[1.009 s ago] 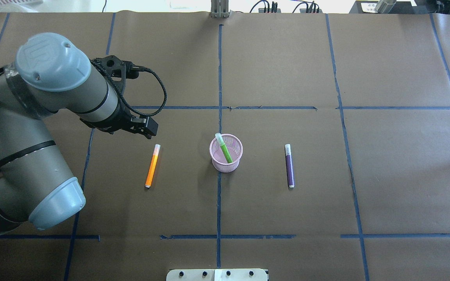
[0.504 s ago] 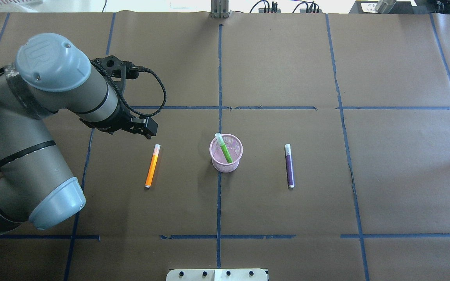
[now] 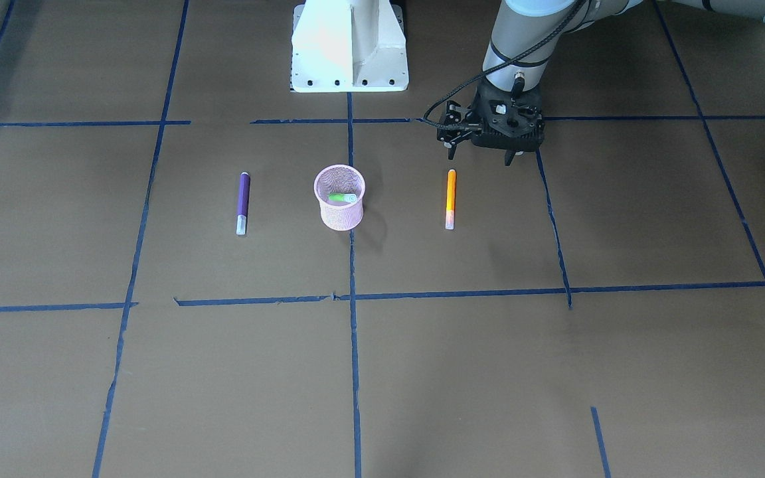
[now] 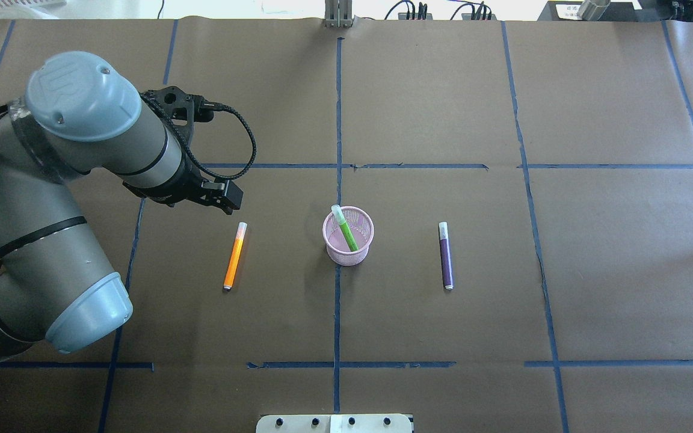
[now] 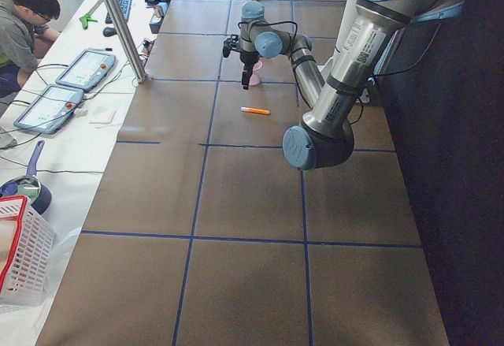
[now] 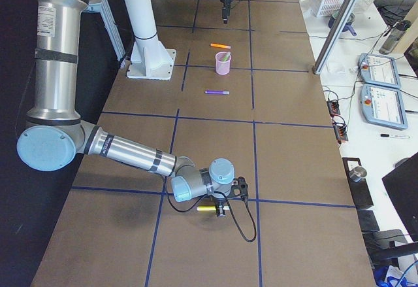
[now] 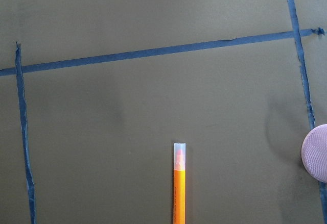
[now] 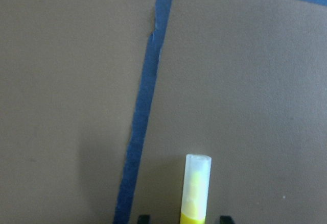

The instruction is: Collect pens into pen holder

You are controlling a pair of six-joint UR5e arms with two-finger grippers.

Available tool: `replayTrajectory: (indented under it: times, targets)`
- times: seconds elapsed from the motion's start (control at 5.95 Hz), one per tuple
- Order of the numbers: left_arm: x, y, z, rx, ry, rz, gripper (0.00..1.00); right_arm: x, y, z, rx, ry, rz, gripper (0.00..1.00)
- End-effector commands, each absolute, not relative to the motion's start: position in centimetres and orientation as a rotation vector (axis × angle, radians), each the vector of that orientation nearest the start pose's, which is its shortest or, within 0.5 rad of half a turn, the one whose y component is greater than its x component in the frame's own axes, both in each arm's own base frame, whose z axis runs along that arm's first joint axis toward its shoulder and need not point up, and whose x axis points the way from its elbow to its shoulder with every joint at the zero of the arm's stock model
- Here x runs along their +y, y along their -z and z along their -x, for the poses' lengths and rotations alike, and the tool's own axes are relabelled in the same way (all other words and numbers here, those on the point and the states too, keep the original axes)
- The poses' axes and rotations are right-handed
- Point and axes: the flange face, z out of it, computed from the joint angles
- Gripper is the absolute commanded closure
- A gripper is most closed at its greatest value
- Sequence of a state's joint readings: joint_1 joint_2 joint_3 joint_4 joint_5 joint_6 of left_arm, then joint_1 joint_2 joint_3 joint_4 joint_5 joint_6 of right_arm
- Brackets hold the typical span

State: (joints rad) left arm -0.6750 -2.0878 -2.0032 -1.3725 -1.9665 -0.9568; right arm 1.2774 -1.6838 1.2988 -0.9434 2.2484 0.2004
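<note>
We see only cap end of orange pen (image 7: 178, 183) in left wrist view; bottom edge cuts rest. Pen holder (image 7: 317, 153) clipped by right edge there. Right wrist view: yellow pen (image 8: 196, 193) cut off below; right tool (image 8: 184, 218) shows only fingertips (image 8: 144, 218). Front-facing view: green pen (image 3: 342, 198) mostly hidden inside pen holder.

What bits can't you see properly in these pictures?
Left end effector: overhead, the arm covers most of it; open or shut is unclear.
Yellow pen: right wrist view, bottom edge cuts off nearly all its body.
Green pen: front view, pen holder hides most of it.
</note>
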Motion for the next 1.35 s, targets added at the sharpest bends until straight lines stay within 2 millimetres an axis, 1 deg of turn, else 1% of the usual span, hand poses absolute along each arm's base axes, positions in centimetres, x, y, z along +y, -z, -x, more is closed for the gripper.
replayTrajectory:
  times: [0.0,0.17,0.34,0.5,0.67,0.84,1.01,1.18]
  targets:
    - [-43.3,-21.3,-38.9,0.818,-0.092,-0.144,0.00,-43.3,-78.4,6.0,-0.709,0.182,-0.062,0.90]
    - [-43.3,-21.3,-38.9,0.818,-0.092,-0.144,0.00,-43.7,-77.8,6.2,-0.716,0.188,-0.073,1.00]
    - [-43.2,-21.3,-39.0,0.818,-0.092,-0.142,0.00,-43.9,-77.2,6.2,-0.729,0.198,-0.111,1.00]
    - [-43.2,-21.2,-38.9,0.820,-0.090,-0.143,0.00,-44.3,-75.8,6.4,-0.745,0.207,-0.142,1.00]
    - [-43.2,-21.0,-38.8,0.823,-0.090,-0.144,0.00,-45.5,-71.9,6.7,-0.768,0.239,-0.240,1.00]
    - [-43.1,-21.0,-38.8,0.824,-0.094,-0.144,0.00,-46.2,-67.5,6.9,-0.801,0.258,-0.362,1.00]
    - [-43.2,-21.1,-38.9,0.821,-0.093,-0.143,0.00,-46.9,-62.3,7.1,-0.836,0.201,-0.422,1.00]
    - [-43.2,-21.2,-38.9,0.821,-0.093,-0.143,0.00,-47.2,-57.6,7.0,-0.840,0.202,-0.509,1.00]
